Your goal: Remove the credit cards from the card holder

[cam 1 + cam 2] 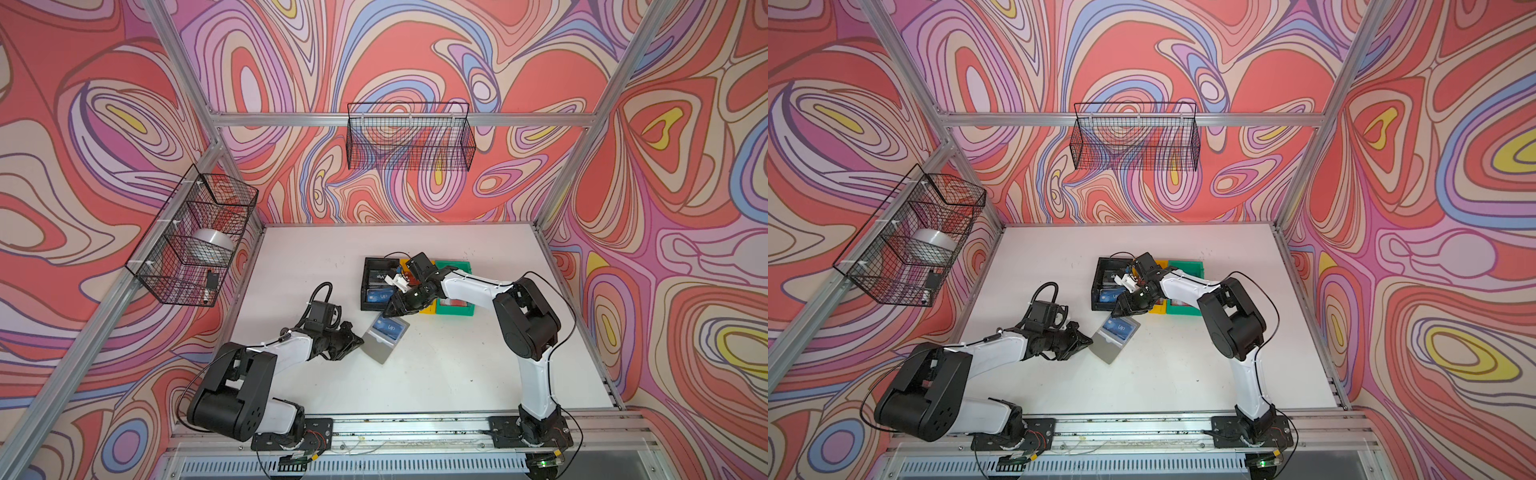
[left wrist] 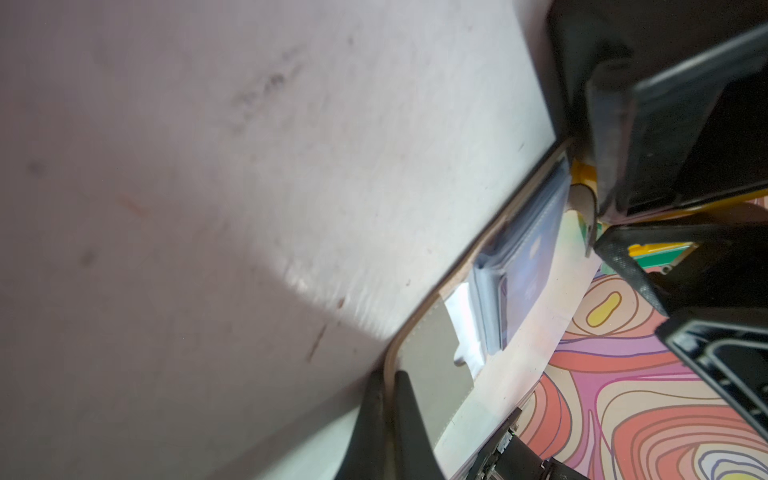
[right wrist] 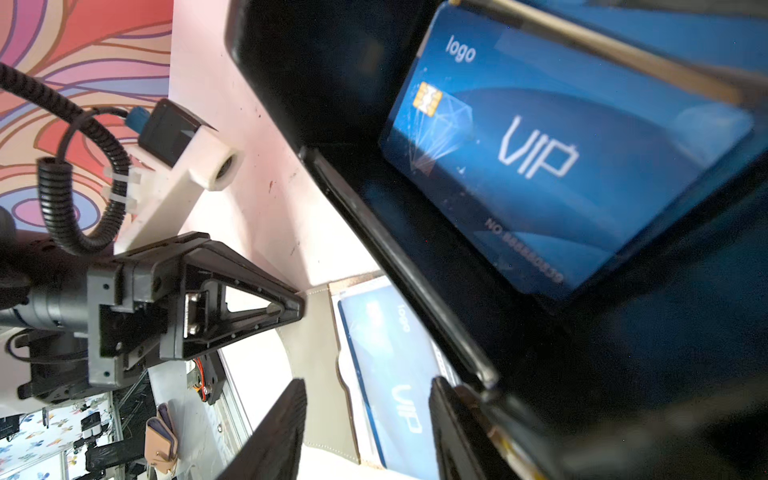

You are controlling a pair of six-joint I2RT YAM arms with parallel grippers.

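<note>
Card removal partly done: one blue card (image 3: pixel 561 166) already lies in the black bin (image 1: pixel 363 286), while another blue card (image 1: pixel 389 328) sits sleeved in the open grey card holder (image 1: pixel 376 353) on the counter (image 1: pixel 457 365). The left claw (image 1: pixel 360 341), reaching in low, pinches the holder's edge. The right claw (image 1: pixel 390 312), arm bent downward, hovers spread just above the sleeved card.

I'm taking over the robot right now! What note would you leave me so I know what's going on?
Left gripper: shut on an edge of the card holder, which lies open on the table.
Right gripper: open, poised over the holder's sleeves, holding nothing.
Done: a blue card already lies in the black bin.
Left: a second blue card sits in the holder's sleeve; pull it out. Whether more cards hide beneath it, I cannot tell.
</note>
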